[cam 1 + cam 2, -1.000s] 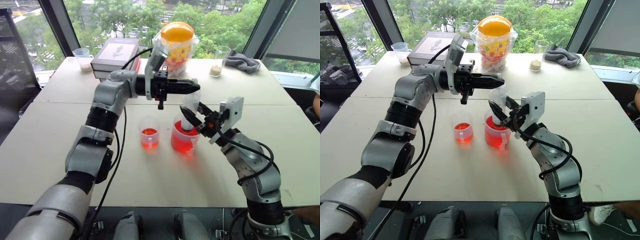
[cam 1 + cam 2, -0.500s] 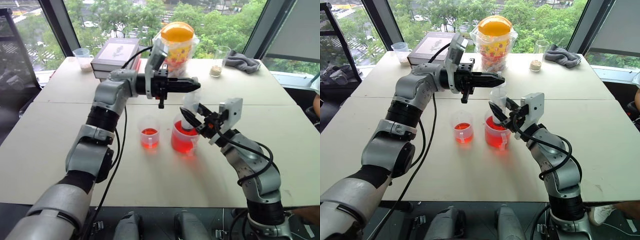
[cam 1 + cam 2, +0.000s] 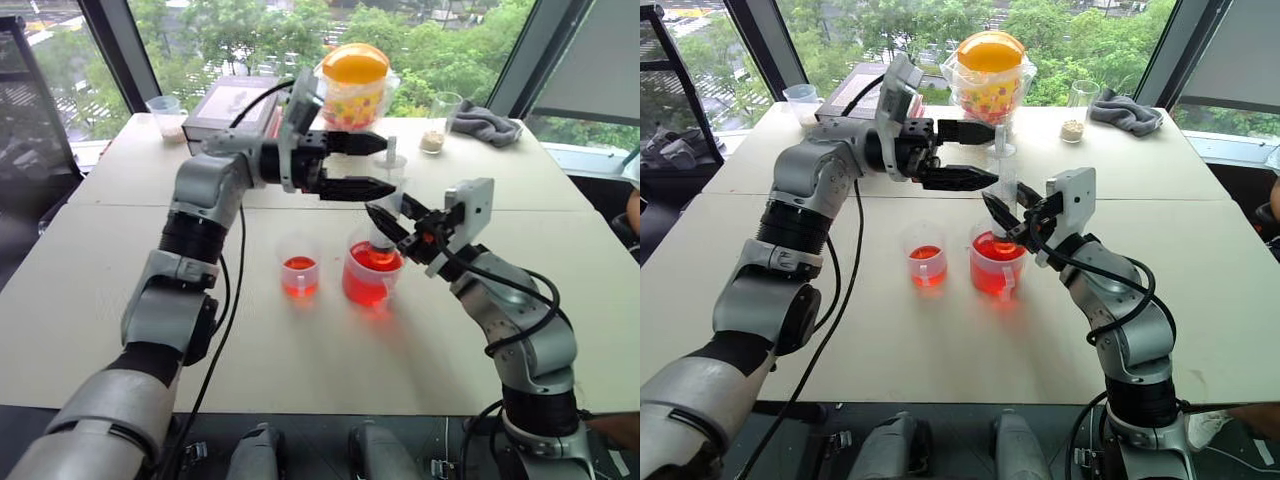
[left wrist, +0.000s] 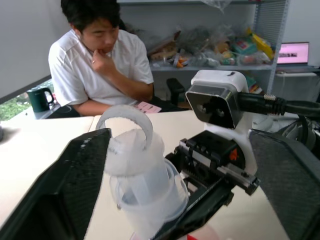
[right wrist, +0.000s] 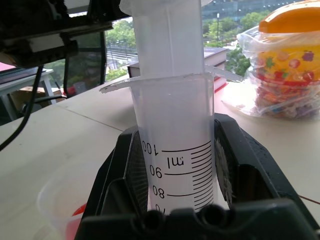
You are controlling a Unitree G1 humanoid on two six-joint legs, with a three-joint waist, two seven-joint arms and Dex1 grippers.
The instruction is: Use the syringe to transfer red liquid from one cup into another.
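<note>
My right pincer [image 5: 180, 200] is clamped on the syringe [image 5: 175, 145], upright over the beaker [image 3: 370, 275] on the worktop [image 3: 560, 260]. On its barrel I read "ml", 100, 90, 80. My left pincer [image 3: 375, 165] stands apart around the plunger [image 4: 131, 131]. The small cup [image 3: 298, 268] is left of the beaker.

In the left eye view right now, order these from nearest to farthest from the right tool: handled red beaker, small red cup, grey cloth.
1. Handled red beaker, directly below the right tool.
2. Small red cup, on the beaker's left.
3. Grey cloth, at the table's far right edge.
</note>
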